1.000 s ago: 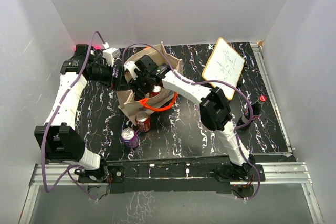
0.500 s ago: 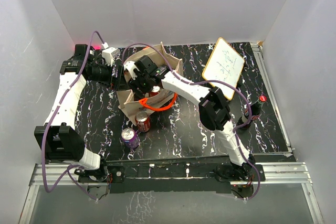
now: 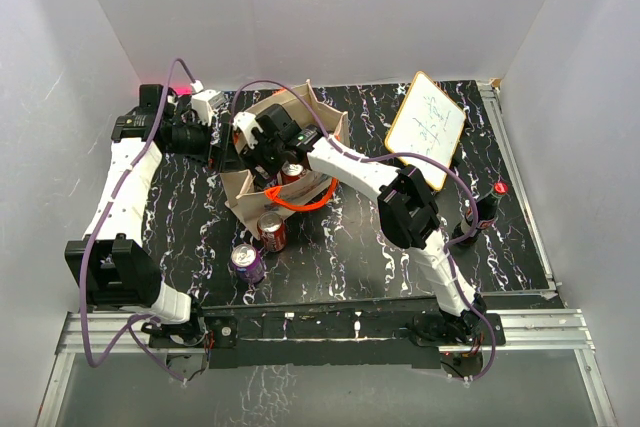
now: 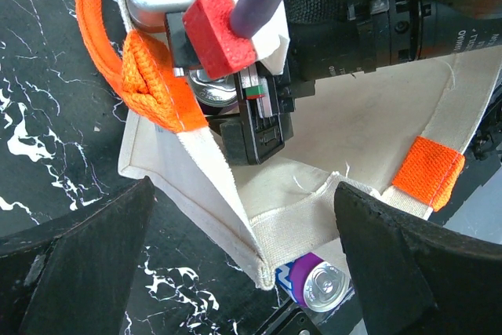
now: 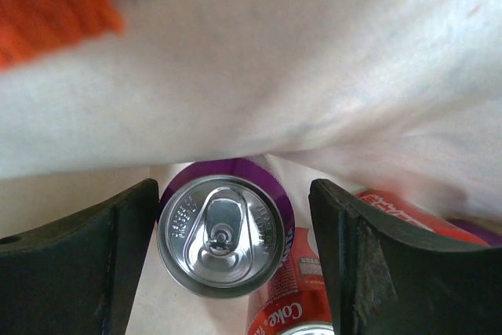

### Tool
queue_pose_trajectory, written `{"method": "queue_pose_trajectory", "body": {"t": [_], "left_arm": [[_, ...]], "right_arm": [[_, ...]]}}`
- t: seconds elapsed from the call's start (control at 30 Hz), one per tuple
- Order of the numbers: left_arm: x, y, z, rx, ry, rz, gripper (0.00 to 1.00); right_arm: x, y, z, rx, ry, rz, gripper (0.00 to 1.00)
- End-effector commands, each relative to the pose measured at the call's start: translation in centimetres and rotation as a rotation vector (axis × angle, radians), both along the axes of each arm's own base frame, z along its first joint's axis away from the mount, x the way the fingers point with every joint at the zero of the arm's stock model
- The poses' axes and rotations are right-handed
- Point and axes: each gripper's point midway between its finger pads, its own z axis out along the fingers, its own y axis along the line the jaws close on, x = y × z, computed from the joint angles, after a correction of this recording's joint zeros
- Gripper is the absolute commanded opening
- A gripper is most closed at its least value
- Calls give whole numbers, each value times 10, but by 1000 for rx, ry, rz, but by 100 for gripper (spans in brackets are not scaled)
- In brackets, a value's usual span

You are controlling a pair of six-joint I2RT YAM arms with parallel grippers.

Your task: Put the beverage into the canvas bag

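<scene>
Reaching over the black, white-veined table [image 3: 340, 237] into the boxy beige canvas bag [image 3: 245, 192] with the right gripper [image 5: 234, 187], with one flat white board [image 3: 425, 127] well off to the right. Hanging the left gripper [image 4: 243, 190] spread wide, released, over the bag's stitched corner beside a ribbed orange handle [image 4: 149, 92]. Straddling, unclenched, a round shiny-lidded purple beverage can [image 5: 223, 233] inside the bag under a slack cloth fold, beside a red Coke can [image 5: 286, 292]; counting two more outside: one red can [image 3: 271, 231], a second purple can [image 3: 247, 262].

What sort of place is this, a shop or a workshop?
Probably a robotics lab test booth: plain white walls box in a black marbled table, a left arm and right arm are bolted to its metal rail, and a handwritten whiteboard sits on it.
</scene>
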Motion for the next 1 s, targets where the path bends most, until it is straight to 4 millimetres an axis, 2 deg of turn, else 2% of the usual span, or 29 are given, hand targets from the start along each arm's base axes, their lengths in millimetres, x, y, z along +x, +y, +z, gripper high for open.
{"method": "queue_pose_trajectory", "body": {"t": [0.0, 0.33, 0.43, 0.7, 0.97], "left_arm": [[-5, -1, 14, -26, -34, -12, 97], [-4, 0, 17, -39, -39, -6, 97], [-3, -1, 20, -53, -45, -5, 97], [-2, -2, 23, -70, -67, -22, 97], [2, -3, 30, -82, -92, -26, 97]], "right_arm": [[14, 16, 22, 101, -64, 3, 80], [16, 10, 16, 84, -60, -2, 79], [21, 7, 16, 72, -79, -12, 75], [37, -3, 31, 65, -137, -48, 66], [28, 1, 56, 129, -126, -7, 71]]}}
